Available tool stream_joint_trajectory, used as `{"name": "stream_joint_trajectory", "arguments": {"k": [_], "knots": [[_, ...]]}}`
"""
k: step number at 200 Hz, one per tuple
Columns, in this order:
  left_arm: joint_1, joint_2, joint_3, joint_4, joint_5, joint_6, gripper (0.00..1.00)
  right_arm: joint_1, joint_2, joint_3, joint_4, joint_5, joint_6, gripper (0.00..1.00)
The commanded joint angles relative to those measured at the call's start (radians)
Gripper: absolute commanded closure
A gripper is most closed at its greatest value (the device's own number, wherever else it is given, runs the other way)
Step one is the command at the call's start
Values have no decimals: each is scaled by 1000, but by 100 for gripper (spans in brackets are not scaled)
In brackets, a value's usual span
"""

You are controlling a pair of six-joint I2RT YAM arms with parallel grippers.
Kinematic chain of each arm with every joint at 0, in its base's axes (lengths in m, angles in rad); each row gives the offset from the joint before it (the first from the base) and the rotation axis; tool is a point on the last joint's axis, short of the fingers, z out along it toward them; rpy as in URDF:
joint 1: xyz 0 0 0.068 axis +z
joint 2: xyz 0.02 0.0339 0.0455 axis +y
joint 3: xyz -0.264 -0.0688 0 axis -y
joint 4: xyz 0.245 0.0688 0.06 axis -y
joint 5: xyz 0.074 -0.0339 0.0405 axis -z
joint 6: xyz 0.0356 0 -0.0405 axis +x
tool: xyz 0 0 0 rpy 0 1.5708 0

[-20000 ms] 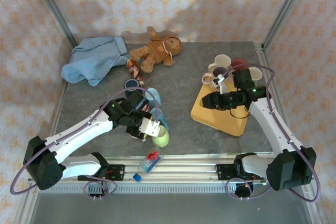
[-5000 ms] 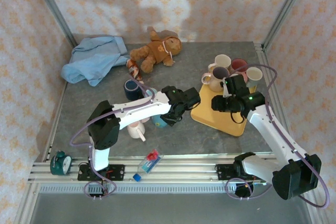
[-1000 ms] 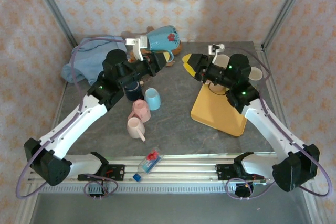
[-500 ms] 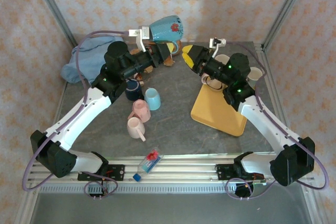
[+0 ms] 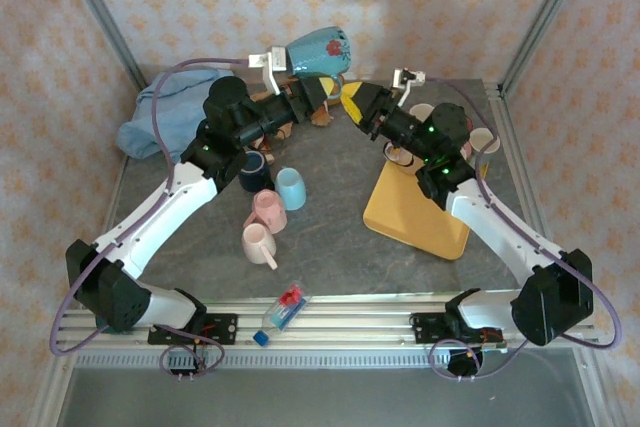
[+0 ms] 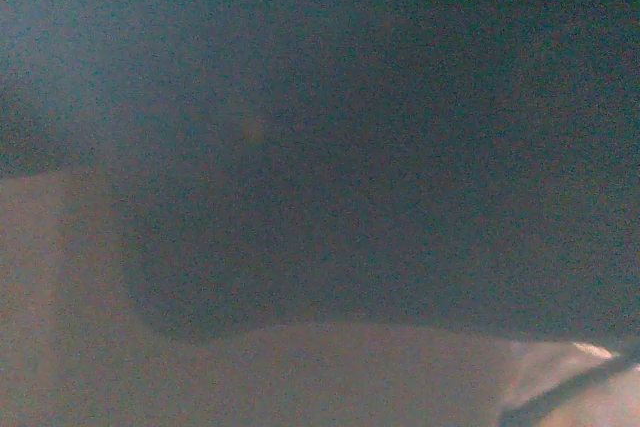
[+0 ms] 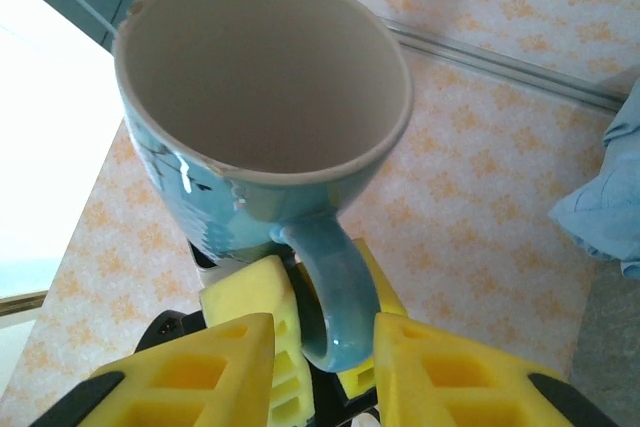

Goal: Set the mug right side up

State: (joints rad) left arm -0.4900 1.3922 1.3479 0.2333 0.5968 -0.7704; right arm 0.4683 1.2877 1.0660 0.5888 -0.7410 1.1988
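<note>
A blue mug [image 5: 318, 49] hung in the air above the back of the table [image 5: 340, 257], clamped in the left gripper [image 5: 316, 85], whose yellow fingers [image 7: 252, 297] were closed on the mug's handle [image 7: 335, 302]. The mug was tipped on its side, clear of the table, its pale open mouth turned toward the right arm's wrist camera and its handle toward the right gripper [image 7: 322, 352]. That gripper's two yellow fingers sat on either side of the handle, apart and not clamped, with a narrow gap showing beside one of them. The left wrist camera gave a dark, blurred blue-grey surface, possibly the mug's side held close to the lens. Below, a rumpled blue cloth [image 5: 165, 119] lay at the back left and a yellow board [image 5: 415, 215] at the right. Between them a dark blue cup [image 5: 250, 175], a pale blue cup [image 5: 291, 188] and two pink cups [image 5: 266, 209] sat close together.
</note>
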Motion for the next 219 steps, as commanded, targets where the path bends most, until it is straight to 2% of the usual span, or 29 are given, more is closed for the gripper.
{"name": "stream_joint_trajectory", "arguments": {"k": [1,33,105,175,219], "knots": [[5,-11,54,135,29,-18,100,10,1,-7,67,30,10,66],[5,-5,45,157,32,-42,100,12,3,-5,76,29,4,64],[5,11,40,171,63,-71,100,23,51,30,179,44,38,76],[2,27,25,198,87,-102,100,27,68,46,231,110,46,77],[1,21,4,188,76,-94,100,27,64,55,247,131,25,94]]}}
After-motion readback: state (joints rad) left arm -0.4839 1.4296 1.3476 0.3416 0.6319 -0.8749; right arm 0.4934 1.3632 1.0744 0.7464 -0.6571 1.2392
